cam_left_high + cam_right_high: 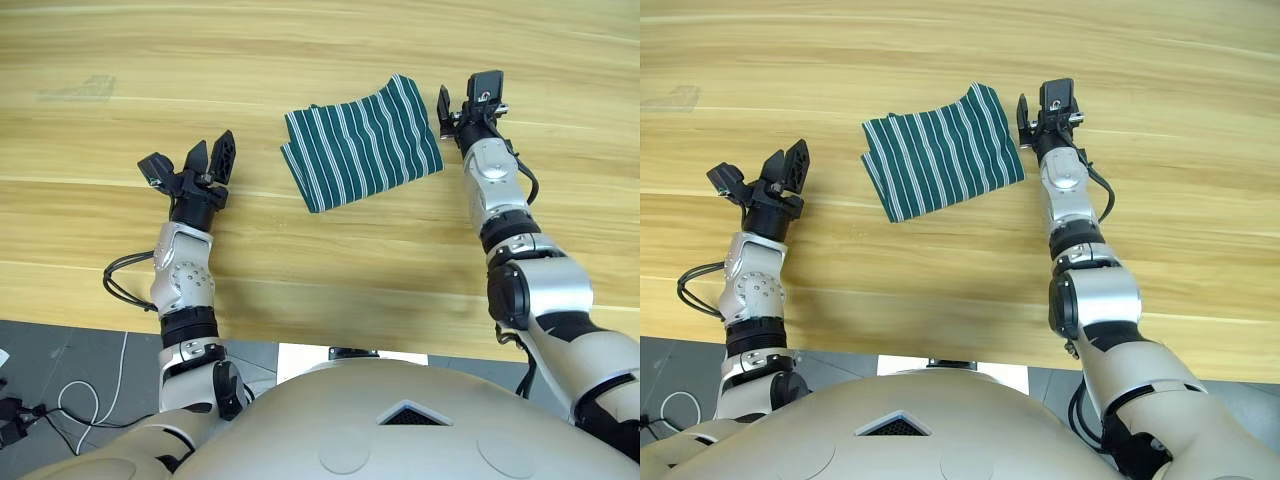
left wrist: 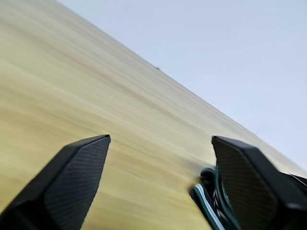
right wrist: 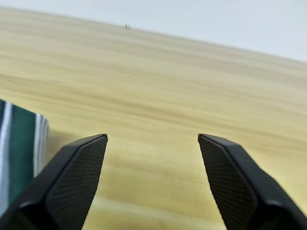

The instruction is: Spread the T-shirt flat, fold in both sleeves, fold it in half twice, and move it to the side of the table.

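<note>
Head views: T-shirt [image 1: 360, 143] folded into a small striped packet, lying flat on the table [image 1: 300, 50]. Left of the T-shirt and well apart, left gripper [image 1: 212, 160] spread wide, empty. Just beside the T-shirt's right edge, right gripper [image 1: 462, 108], likewise wide and empty.

Left wrist view: wide-set fingers over bare wood, a striped fold near one tip.

Right wrist view: same wide gap, striped edge beside one finger.

Likely trouble (judging by the lone close gripper): pushing from one edge could bunch the layers; pinching only the top layer could peel the fold open
</note>
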Available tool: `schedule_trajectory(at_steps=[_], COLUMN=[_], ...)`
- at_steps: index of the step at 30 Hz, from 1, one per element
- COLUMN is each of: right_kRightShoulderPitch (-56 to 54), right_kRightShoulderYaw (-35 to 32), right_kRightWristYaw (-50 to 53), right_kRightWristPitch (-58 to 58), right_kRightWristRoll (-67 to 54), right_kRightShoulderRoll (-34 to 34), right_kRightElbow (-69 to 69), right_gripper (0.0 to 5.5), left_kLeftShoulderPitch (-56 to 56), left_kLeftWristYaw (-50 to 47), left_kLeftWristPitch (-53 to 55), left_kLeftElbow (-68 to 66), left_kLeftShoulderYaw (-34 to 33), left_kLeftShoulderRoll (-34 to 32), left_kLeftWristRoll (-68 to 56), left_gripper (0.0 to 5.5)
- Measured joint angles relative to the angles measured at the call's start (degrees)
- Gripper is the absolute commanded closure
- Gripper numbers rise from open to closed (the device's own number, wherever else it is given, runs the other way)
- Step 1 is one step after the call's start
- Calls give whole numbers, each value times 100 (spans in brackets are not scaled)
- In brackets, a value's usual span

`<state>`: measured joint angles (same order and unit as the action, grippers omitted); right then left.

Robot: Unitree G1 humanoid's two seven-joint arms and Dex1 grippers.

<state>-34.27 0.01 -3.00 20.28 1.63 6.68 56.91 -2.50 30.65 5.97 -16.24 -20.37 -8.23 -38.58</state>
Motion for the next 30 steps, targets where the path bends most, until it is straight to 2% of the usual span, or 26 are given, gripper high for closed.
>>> schedule_trajectory(at_steps=[4,7,11,16,21,25,30], right_kRightShoulderPitch=[1004,1041,707,-167,-953,-1448,-1485], right_kRightShoulderYaw=[1063,1455,1413,945,191,-441,-1030], right_kRightWristYaw=[-553,-577,-549,-430,-447,-224,577], right_kRightWristPitch=[95,-45,-237,-599,-1783,-2543,-2647], right_kRightWristRoll=[534,901,996,698,83,-328,-501], right_kRightShoulderRoll=[-394,-610,-617,-924,-958,-751,-81], right_kRightElbow=[-1845,-1903,-1200,118,968,1326,1502], right_gripper=[201,201,201,201,201,201,201], left_kLeftShoulderPitch=[247,251,238,429,792,910,1085], left_kLeftWristYaw=[259,348,309,24,-276,-408,-476], left_kLeftWristPitch=[-607,-982,-1144,-1092,-833,-728,-765], left_kLeftElbow=[304,301,310,1145,2131,2553,2599], left_kLeftShoulderYaw=[90,290,413,583,756,988,1010], left_kLeftShoulderRoll=[387,617,744,926,1079,1208,1210], left_kLeftWristRoll=[53,302,469,461,277,232,235], left_gripper=[117,117,117,117,117,117,117])
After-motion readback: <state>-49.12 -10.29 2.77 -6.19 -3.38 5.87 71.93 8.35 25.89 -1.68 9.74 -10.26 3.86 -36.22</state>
